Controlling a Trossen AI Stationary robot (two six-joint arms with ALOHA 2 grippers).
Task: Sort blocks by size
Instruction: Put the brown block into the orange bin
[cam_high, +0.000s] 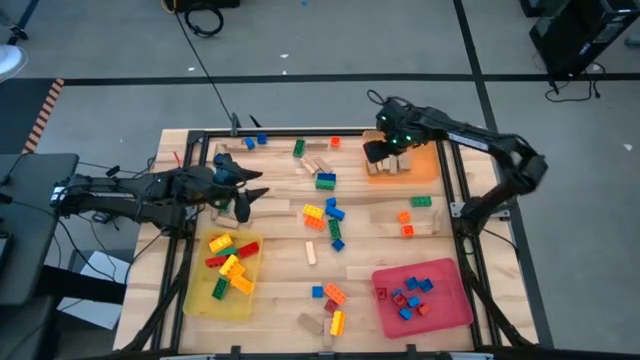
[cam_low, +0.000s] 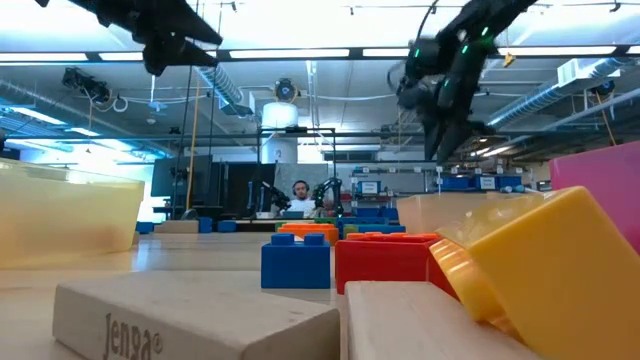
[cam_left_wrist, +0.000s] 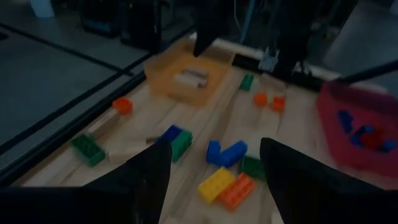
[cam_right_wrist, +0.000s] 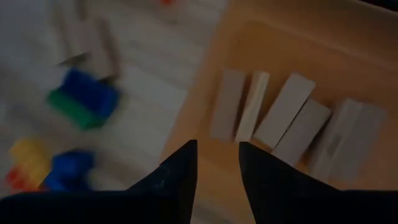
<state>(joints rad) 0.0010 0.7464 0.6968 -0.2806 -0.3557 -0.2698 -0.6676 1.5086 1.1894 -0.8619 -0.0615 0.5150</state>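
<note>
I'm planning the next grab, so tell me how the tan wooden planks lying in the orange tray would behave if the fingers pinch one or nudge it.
The tan wooden planks look rigid and square-edged, so one should probably slide, not roll. They lie flat and close together in the orange tray, so a nudge likely shifts neighbours too. Smooth wood may slip in a light pinch.

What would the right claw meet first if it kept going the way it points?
Probably the orange tray just below the right claw, with the row of tan wooden blocks slightly ahead of its narrow-gapped, empty fingertips. Depth is unclear, so bare tray floor or block edge are both possible.
</note>
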